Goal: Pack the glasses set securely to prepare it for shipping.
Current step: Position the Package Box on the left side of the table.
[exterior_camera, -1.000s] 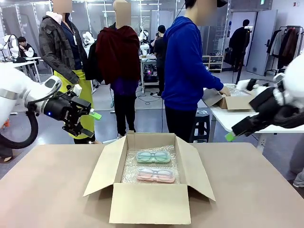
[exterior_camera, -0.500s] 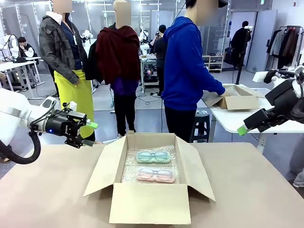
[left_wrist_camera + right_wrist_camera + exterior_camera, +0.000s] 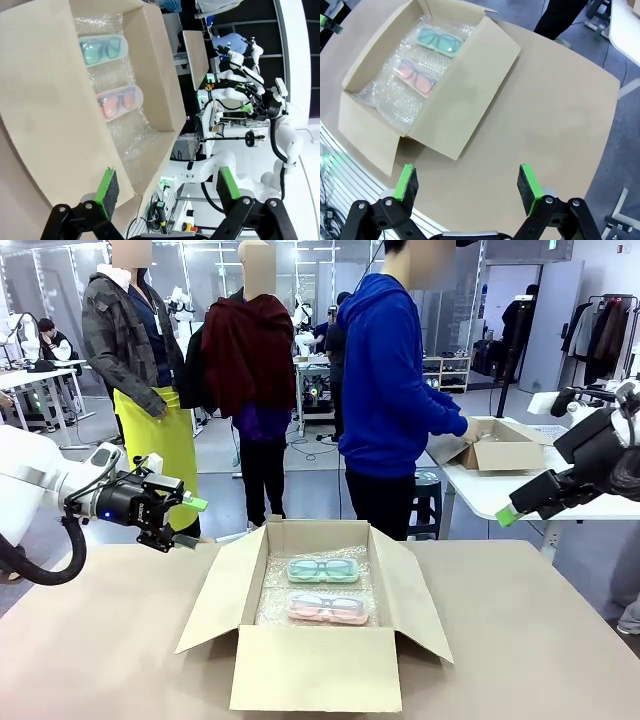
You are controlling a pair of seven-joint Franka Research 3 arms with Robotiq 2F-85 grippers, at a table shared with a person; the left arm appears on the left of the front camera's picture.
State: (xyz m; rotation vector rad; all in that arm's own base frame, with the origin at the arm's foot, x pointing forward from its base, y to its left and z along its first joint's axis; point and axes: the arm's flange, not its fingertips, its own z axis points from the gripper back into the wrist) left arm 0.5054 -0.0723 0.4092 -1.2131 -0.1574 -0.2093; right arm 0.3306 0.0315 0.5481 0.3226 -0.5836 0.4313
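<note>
glasses set: mint-green case (image 3: pixel 323 569), pink case (image 3: pixel 328 608), side by side on bubble wrap (image 3: pixel 275 590) in open box (image 3: pixel 315 670), long axes crosswise. left gripper (image 3: pixel 190 522) wide, empty, nearer; right gripper (image 3: pixel 467 182) wide, empty, farther.

The box (image 3: pixel 315 668) hides the bubble wrap (image 3: pixel 268 602)'s near strip behind its front wall. The right arm (image 3: pixel 600 450) runs off the front view's right edge.
</note>
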